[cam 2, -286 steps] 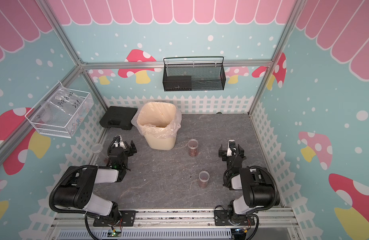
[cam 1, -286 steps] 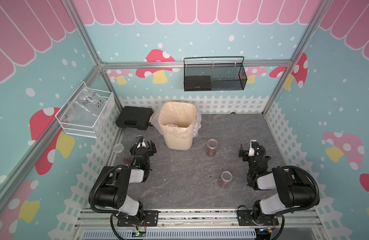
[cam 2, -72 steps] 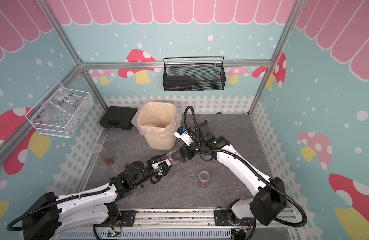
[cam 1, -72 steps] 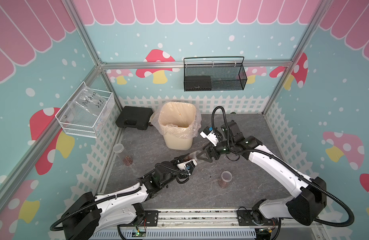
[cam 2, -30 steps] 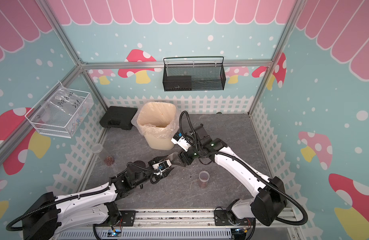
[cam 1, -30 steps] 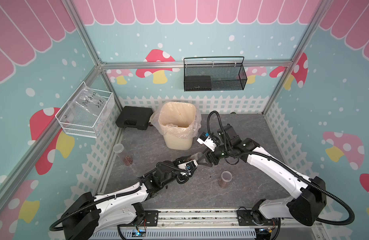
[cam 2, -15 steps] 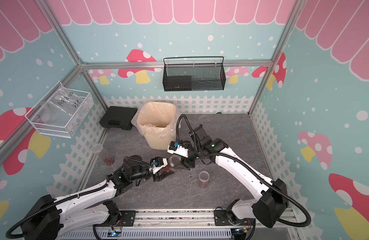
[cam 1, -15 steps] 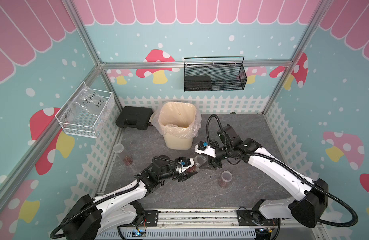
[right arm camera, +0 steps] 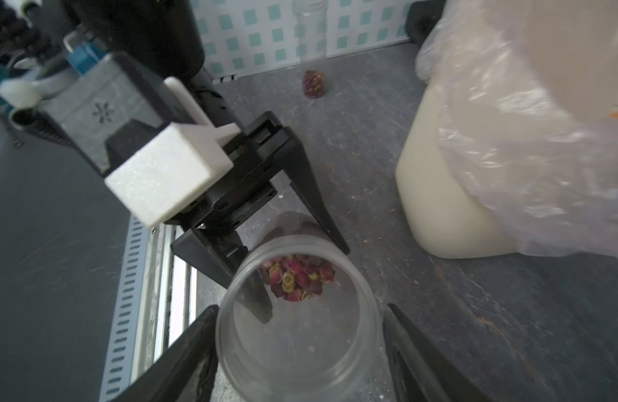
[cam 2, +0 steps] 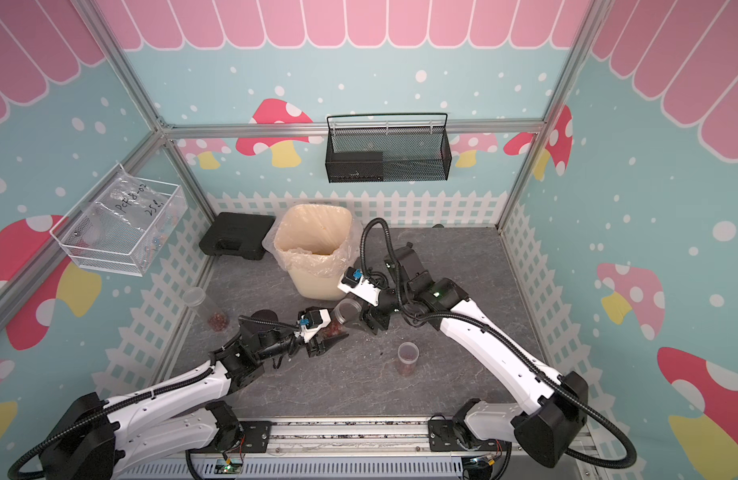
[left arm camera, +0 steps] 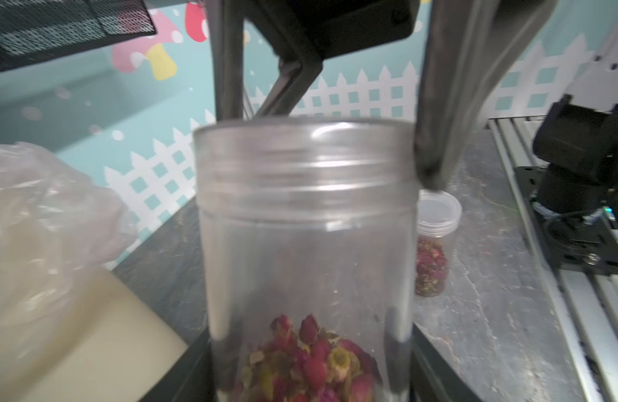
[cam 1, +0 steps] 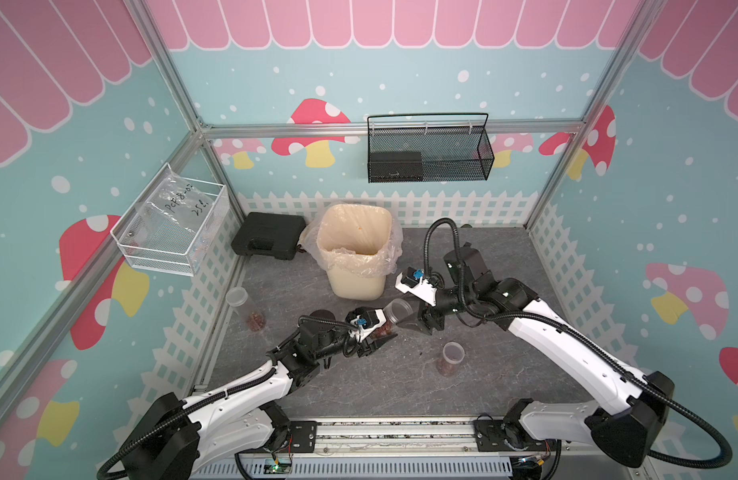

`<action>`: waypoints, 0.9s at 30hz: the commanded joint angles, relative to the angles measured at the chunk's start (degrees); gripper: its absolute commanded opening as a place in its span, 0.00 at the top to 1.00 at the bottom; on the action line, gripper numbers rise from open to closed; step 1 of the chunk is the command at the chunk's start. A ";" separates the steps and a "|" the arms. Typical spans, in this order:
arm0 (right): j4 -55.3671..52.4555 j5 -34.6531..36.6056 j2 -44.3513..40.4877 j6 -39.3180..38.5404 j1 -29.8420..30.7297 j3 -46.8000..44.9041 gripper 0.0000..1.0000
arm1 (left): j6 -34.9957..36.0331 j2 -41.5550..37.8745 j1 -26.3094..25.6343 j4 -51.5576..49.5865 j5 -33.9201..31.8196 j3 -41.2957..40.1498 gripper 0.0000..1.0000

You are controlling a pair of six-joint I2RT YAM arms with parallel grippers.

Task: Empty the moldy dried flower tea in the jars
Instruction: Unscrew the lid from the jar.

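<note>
Near the waste bin (cam 1: pixel 354 286), clamped tilted jar (cam 1: pixel 394 311) (rosebuds (left arm camera: pixel 311 369) inside) in left jaws; straddled its top with parted right jaws.

**Camera positions**

In both top views you look steeply down from high up, across the bench (cam 1: pixel 379 386) towards the waste bin (cam 1: pixel 354 282) at its far side. The two share nearly the whole scene. Your left wrist view sits low and very near the jar (left arm camera: pixel 307 243), with the bin close beside it. Your right wrist view looks down into that same jar, the bin alongside.
</note>
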 commanded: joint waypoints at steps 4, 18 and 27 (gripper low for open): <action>5.01 6.76 -2.46 20.38 -1.04 -0.33 0.13 | 8.50 -0.71 -1.52 -2.62 -9.37 0.43 0.72; 4.37 0.50 4.15 24.95 -0.11 -1.88 0.07 | 11.00 -1.72 -4.68 -4.16 -14.70 0.63 0.73; 2.49 -0.90 5.92 22.05 1.89 -3.27 0.25 | 10.91 -1.81 -4.69 -5.10 -14.76 0.94 0.73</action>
